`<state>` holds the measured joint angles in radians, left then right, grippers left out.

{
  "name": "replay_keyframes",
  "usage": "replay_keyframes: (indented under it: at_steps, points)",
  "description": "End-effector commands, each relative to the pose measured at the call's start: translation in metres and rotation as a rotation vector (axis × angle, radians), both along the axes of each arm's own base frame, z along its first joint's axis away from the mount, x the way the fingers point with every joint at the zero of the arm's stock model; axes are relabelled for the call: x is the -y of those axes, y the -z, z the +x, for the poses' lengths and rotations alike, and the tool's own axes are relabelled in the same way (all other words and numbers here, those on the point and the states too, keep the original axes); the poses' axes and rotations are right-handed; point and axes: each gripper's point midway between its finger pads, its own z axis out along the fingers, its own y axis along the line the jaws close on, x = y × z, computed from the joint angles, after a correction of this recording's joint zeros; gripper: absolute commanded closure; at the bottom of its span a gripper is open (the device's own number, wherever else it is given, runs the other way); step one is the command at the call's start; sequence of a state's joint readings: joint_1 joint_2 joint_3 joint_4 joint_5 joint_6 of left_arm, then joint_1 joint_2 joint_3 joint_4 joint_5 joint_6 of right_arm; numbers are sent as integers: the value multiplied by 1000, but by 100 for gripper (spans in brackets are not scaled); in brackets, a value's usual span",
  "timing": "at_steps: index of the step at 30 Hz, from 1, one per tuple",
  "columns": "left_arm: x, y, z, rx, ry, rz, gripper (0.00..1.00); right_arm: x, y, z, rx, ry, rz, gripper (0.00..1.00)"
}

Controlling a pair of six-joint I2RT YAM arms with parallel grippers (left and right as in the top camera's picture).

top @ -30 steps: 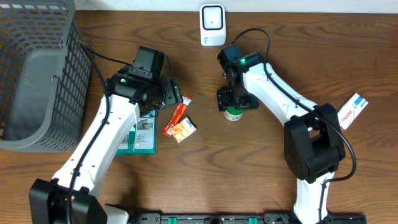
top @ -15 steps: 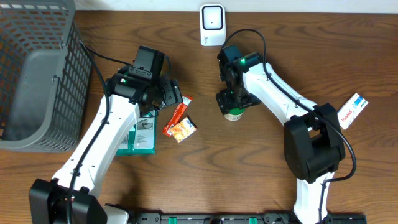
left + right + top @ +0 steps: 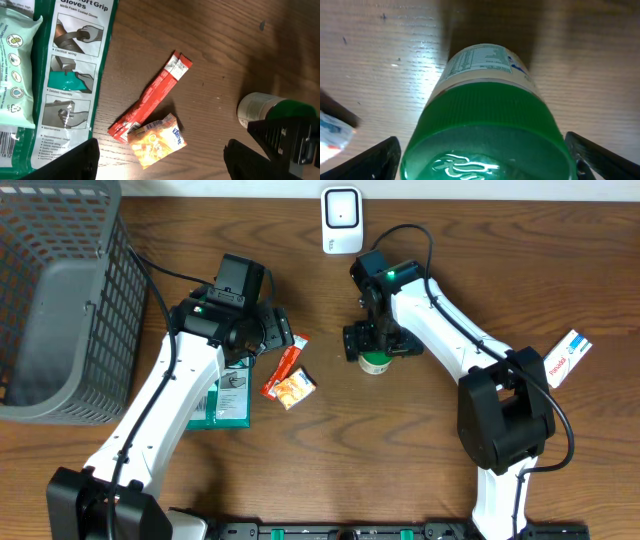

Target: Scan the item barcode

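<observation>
under the right gripper [image 3: 377,348] the bottle [image 3: 375,364] stands upright on the table [image 3: 420,440], in front of the scanner [image 3: 341,218]. it looks rigid, light plastic with a ribbed green cap [image 3: 485,145]; the cap should give a surer hold than the slick label [image 3: 480,62]. the arm [image 3: 440,330] reaches forward, wrist pointing down, jaws spread either side of the cap, gripping nothing.

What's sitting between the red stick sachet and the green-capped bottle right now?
Nothing. In the left wrist view, only bare table shows between the red stick sachet and the green-capped bottle.
</observation>
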<state>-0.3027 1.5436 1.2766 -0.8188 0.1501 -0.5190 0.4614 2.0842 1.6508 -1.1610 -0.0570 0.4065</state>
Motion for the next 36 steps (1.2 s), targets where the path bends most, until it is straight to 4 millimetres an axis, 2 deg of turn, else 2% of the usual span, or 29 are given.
replay_keyframes:
  at_steps: [1,5,12,16,17,18,21,22,30,36]
  points:
    - [-4,4,-1,-8,1,19,19,-7,-3,3,4,97,26,11]
    - [-4,4,-1,-8,1,19,19,-5,-3,4,12,95,15,24]
    - [-4,4,-1,-8,1,19,18,5,-2,10,49,50,-47,33]
    - [-4,4,-1,-8,1,19,18,8,-2,14,72,-53,-60,43]
    - [-4,4,-1,-8,1,19,19,7,-2,15,74,-77,-59,42]
    - [-4,4,-1,-8,1,19,18,7,-2,15,74,-97,-59,37]
    - [-4,4,-1,-8,1,19,18,7,-2,14,73,-106,-59,7]
    - [-4,4,-1,-8,1,19,19,7,-2,14,73,-106,-59,1]
    - [-4,4,-1,-8,1,19,19,6,-1,13,66,-105,-50,1]
    - [-4,4,-1,-8,1,19,18,6,7,13,75,-105,-46,7]
